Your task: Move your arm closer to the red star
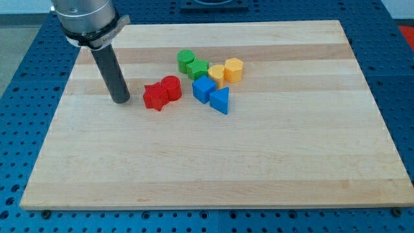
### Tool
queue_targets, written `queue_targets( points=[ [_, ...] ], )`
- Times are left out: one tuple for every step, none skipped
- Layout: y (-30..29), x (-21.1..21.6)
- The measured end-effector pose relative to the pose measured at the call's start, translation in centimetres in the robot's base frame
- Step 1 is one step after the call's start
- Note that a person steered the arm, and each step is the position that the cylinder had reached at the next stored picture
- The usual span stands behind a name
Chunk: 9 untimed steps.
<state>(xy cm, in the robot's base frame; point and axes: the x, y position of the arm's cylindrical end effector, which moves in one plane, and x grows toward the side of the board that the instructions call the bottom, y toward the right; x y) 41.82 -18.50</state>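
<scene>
blue perforated bench lay under and around a pale wooden board, planks running left to right across the view. my tip stood on the board in the view's upper left part, a straight dark rod hanging from a grey metal collar at the view's top left; no jaws on this tool, just the bare rod end, holding nothing and touching no block. red star sat just to the view's right of my tip, near it, with a narrow strip of bare wood between the two. red cylinder sat against the star's upper right side, the two touching or nearly so. further to the view's right was a tight cluster: green cylinder at the cluster's top left, a second green block pressed against it on its lower right, shape not clear. yellow block beside that green one, shape hard to make out, and a yellow hexagonal block just to its right. blue cube sat below the green and yellow pieces, with a blue triangle at its lower right, close or touching. all blocks were gathered in the upper middle of the board.
</scene>
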Motion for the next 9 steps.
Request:
queue_targets(
  points=[
    [-1.0,1.2],
    [-0.5,1.8],
    [-0.1,1.8],
    [0.3,1.5],
    [0.3,1.2],
    [0.4,0.8],
    [0.5,0.6],
    [0.5,0.6],
    [0.7,0.6]
  ],
)
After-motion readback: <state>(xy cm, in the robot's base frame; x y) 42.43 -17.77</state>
